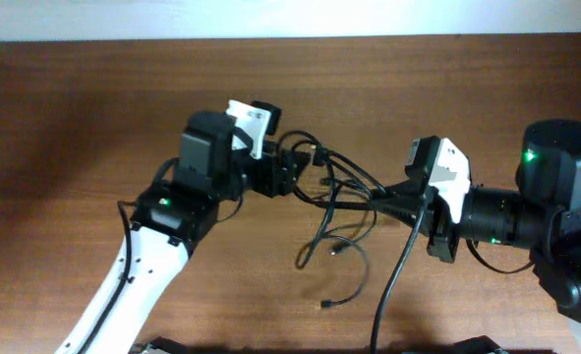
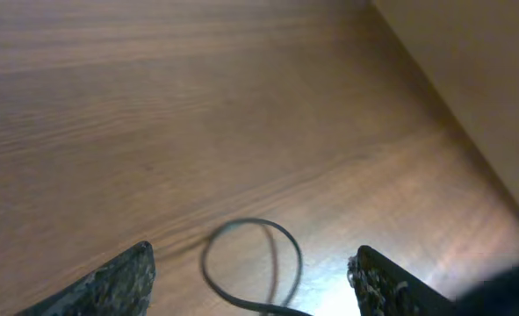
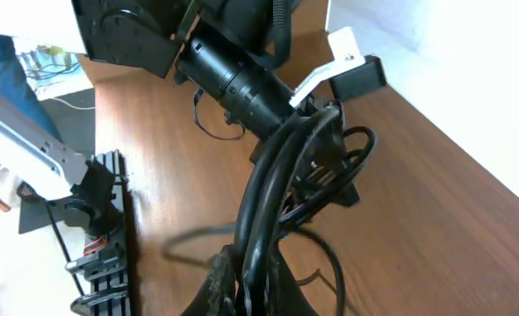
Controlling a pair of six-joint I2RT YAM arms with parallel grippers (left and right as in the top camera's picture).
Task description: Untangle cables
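Cables: a black tangle of cables (image 1: 341, 192) is strung between the two grippers above the middle of the table (image 1: 93, 118). Loose ends trail toward the near edge, where one plug end (image 1: 325, 304) lies apart.
Right gripper: the right gripper (image 3: 248, 276) is clenched on a bunch of strands and anchors the tangle.
Left gripper: the left gripper (image 2: 252, 262) is spread wide and pinches nothing.
Step in hand: it looks as if the left side is picking one strand to draw out.
Doing it well: centre a single strand between the fingers and close on that alone. Then pull slowly away from the anchored bunch, and stop if the knot tightens.
Overhead only: it shows the whole spread of the tangle and where the free ends lie.
Left wrist only: it shows one loop (image 2: 250, 222) in the air between the fingers, apart from both.
Right wrist only: it shows strands running from the grip up to the other arm's head. I cannot tell whether they are snagged there.
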